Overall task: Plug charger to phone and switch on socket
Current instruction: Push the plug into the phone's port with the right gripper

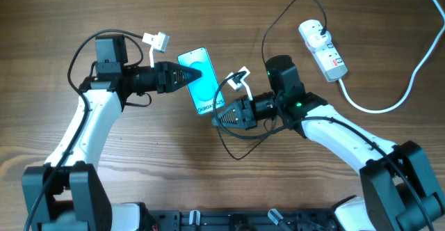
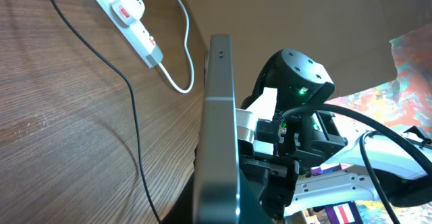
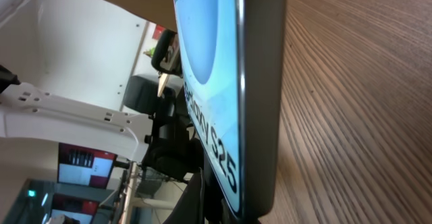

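The phone point(image 1: 201, 85) is near the middle of the surface point(image 1: 139, 168), held in the air with its screen up. My left gripper point(image 1: 186, 74) is closed tight on its top end. I think I hold it this way so the bottom end, where the little hole is, stays free.

My right gripper point(image 1: 224, 114) is right at that bottom end. I cannot tell if it is pinching the tip of the charger point(image 2: 135, 129). The thin black cable runs from there across the surface to the socket point(image 1: 327, 50), far off on my right. The white plug sits in it. The switch is not pushed yet, I think.
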Robot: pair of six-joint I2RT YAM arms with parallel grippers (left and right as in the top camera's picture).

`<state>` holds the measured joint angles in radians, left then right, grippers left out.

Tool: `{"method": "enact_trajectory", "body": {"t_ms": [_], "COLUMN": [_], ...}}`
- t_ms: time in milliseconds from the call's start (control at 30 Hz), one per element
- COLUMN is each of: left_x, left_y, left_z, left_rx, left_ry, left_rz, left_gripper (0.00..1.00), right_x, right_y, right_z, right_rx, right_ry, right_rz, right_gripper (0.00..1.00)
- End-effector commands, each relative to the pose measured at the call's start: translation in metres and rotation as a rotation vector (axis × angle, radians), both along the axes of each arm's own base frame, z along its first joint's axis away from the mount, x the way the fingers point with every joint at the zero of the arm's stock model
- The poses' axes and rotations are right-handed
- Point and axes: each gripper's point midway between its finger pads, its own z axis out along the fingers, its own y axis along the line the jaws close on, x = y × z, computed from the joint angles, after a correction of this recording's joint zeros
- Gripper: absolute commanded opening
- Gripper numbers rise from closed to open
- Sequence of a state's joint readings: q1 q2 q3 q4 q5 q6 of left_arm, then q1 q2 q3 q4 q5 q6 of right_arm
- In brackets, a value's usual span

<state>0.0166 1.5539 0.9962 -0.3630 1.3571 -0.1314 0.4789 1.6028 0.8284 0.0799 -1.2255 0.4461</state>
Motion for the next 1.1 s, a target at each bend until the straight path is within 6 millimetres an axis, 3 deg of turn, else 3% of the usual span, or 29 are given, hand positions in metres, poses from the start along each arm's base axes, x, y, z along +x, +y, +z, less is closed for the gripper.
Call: {"method": "enact_trajectory", "body": {"t_ms": [0, 300, 533, 700, 833, 1000, 1067], "left_x": [-0.02, -0.007, -0.005, -0.004, 0.005, 0.016, 0.02], "left_y": [-0.021, -0.009, -0.002, -0.002, 0.003, 0.011, 0.014], "left_z": [-0.011, -0.014, -0.014, -0.014, -0.028, -0.043, -0.047], "left_rx": [0.006, 0.023, 0.018, 0.01, 0.064, 0.127, 0.141], "left_ry": [0.043, 0.086, 0.124, 0.183, 0.296, 0.403, 0.431], "left_rz": [-0.07, 0.003, 0.028, 0.04, 0.131, 0.249, 0.282], "left_gripper": [0.04, 0.04, 0.04, 0.04, 0.04, 0.04, 0.04], "right_x": [0.032, 0.028, 0.028, 0.04, 0.06, 0.078, 0.081], "right_y": [-0.001, -0.003, -0.003, -0.006, -0.012, -0.018, -0.018], "right_z": [0.009, 0.003, 0.003, -0.003, -0.016, -0.024, -0.022], "right_rx": [-0.023, -0.05, -0.051, -0.088, -0.17, -0.23, -0.226], "right_ry": [-0.086, -0.037, -0.043, -0.065, -0.104, -0.143, -0.159], "right_rz": [-0.104, -0.103, -0.106, -0.165, -0.275, -0.367, -0.378], "right_gripper": [0.11, 0.23, 0.38, 0.58, 0.7, 0.99, 0.99]}}
